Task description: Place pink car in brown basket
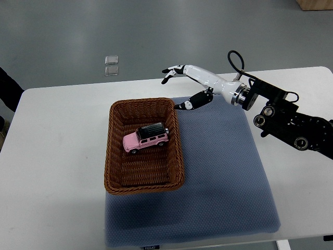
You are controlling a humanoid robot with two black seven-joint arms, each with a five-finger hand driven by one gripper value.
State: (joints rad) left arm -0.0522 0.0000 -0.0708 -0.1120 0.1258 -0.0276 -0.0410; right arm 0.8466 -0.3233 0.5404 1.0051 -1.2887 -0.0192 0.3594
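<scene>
The pink car (146, 138), a toy SUV with a black roof, lies inside the brown basket (115, 119) on its woven floor. My right hand (181, 84) hovers just past the basket's far right corner, its arm coming in from the right edge. Its fingers (170, 72) are spread and hold nothing. The thumb (188, 104) points toward the basket's rim. The left arm is out of sight.
A blue-grey mat (223, 182) covers the white table (57, 172) under the basket's right side. Two small clear squares (111, 64) lie on the floor beyond the table. A dark object (8, 88) shows at the left edge.
</scene>
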